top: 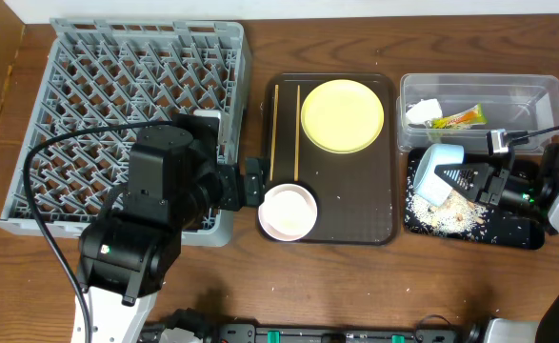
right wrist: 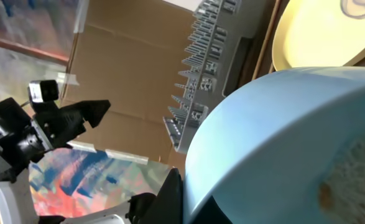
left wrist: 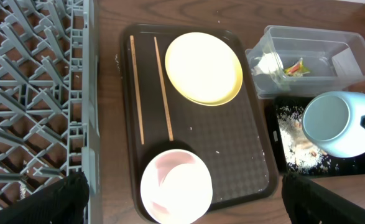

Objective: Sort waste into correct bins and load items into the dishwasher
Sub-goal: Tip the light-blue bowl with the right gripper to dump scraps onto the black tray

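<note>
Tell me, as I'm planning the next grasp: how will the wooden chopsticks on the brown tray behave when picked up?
The chopsticks look thin, stiff and light, so probably easy to lift but hard to pinch off the flat brown tray. They lie apart, so one grasp likely takes only one. If nudged, they may roll.

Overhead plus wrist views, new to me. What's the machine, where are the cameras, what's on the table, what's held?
Two black robot arms at a wooden table, each ending in a two-finger pincer. One picture looks down from above; the other two come from wrist cameras. The left pincer is open, empty, beside the large grey plastic dish rack. The right pincer grips a tilted light blue bowl over the shallow black rectangular tray of whitish crumbs. The dark brown serving tray carries a round yellow plate, thin wooden chopsticks and a white bowl. The clear plastic rectangular tub holds a green-and-yellow snack wrapper and crumpled white paper.
</note>
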Available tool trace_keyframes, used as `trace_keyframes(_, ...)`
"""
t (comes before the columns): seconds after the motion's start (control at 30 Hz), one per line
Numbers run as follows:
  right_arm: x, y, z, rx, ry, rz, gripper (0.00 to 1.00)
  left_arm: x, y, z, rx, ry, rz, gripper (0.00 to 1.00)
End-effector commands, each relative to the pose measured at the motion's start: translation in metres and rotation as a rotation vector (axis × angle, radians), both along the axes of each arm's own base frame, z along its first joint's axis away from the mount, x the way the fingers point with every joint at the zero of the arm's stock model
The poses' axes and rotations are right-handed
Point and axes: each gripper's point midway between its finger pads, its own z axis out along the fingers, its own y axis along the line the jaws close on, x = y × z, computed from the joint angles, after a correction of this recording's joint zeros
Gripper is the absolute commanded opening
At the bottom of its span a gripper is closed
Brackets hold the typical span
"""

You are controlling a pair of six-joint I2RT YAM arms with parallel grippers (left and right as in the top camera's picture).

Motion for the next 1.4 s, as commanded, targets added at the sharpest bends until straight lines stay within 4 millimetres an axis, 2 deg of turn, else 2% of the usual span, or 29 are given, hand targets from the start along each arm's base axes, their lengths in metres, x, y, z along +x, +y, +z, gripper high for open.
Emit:
trace_keyframes(0.0,-0.002,0.0,0.008,0.036,-0.047,0.005,0.01,0.0,0.0,0.008,-0.014,-0.013,0.001,0.99)
trace_keyframes(0.3,-0.001,-0.001,0.008,0.033,-0.051,0.004,0.01,0.0,0.0,0.008,-0.014,-0.013,0.002,0.99)
trace_keyframes(0.43,0.002,-0.008,-0.015,-0.073,0.054,-0.037,0.01,0.0,0.0,0.008,-0.014,-0.013,0.001,0.99)
trace_keyframes(0.5,-0.001,-0.006,-0.003,-0.014,0.006,-0.024,0.01,0.0,0.0,0.008,-0.014,-0.013,0.001,0.99)
trace_keyframes(0.53,0.001,-0.008,-0.007,-0.046,-0.007,-0.03,0.01,0.0,0.0,0.008,-0.014,-0.013,0.001,0.99)
trace_keyframes(0.6,0.007,-0.019,-0.031,-0.139,0.137,-0.086,0.01,0.0,0.0,0.008,-0.014,-0.013,0.001,0.99)
trace_keyframes(0.63,0.007,-0.02,-0.026,-0.1,0.154,-0.091,0.01,0.0,0.0,0.008,-0.014,-0.013,0.001,0.99)
trace_keyframes(0.7,0.002,-0.014,0.003,0.021,0.002,-0.048,0.01,0.0,0.0,0.008,-0.014,-0.013,0.001,0.99)
trace_keyframes(0.73,0.002,-0.014,0.004,0.016,-0.023,-0.045,0.01,0.0,0.0,0.008,-0.014,-0.013,0.001,0.99)
trace_keyframes(0.8,0.008,-0.02,-0.021,-0.095,0.101,-0.086,0.01,0.0,0.0,0.008,-0.014,-0.013,0.001,0.99)
trace_keyframes(0.83,0.008,-0.02,-0.023,-0.089,0.14,-0.093,0.01,0.0,0.0,0.008,-0.014,-0.013,0.001,0.99)
trace_keyframes(0.9,0.004,-0.014,0.002,0.01,0.002,-0.049,0.01,0.0,0.0,0.008,-0.014,-0.013,0.001,0.99)
trace_keyframes(0.93,0.004,-0.014,0.004,0.017,-0.008,-0.047,0.01,0.0,0.0,0.008,-0.014,-0.013,0.001,0.99)
trace_keyframes(1.0,0.008,-0.019,-0.019,-0.067,0.131,-0.085,0.01,0.0,0.0,0.008,-0.014,-0.013,0.001,0.99)
trace_keyframes(1.03,0.007,-0.017,-0.015,-0.044,0.127,-0.079,0.01,0.0,0.0,0.008,-0.014,-0.013,0.001,0.99)
trace_keyframes(1.1,0.002,-0.012,0.01,0.043,-0.028,-0.036,0.01,0.0,0.0,0.008,-0.014,-0.013,0.001,0.99)
trace_keyframes(1.13,0.004,-0.012,0.007,0.013,-0.036,-0.037,0.01,0.0,0.0,0.008,-0.014,-0.013,0.002,0.99)
trace_keyframes(1.2,0.009,-0.018,-0.017,-0.077,0.124,-0.08,0.01,0.0,0.0,0.008,-0.014,-0.013,0.001,0.99)
trace_keyframes(1.3,0.006,-0.014,-0.005,-0.035,0.04,-0.056,0.01,0.0,0.0,0.008,-0.014,-0.013,0.001,0.99)
trace_keyframes(1.37,0.009,-0.022,-0.033,-0.138,0.21,-0.111,0.01,0.0,0.0,0.008,-0.014,-0.013,0.001,0.99)
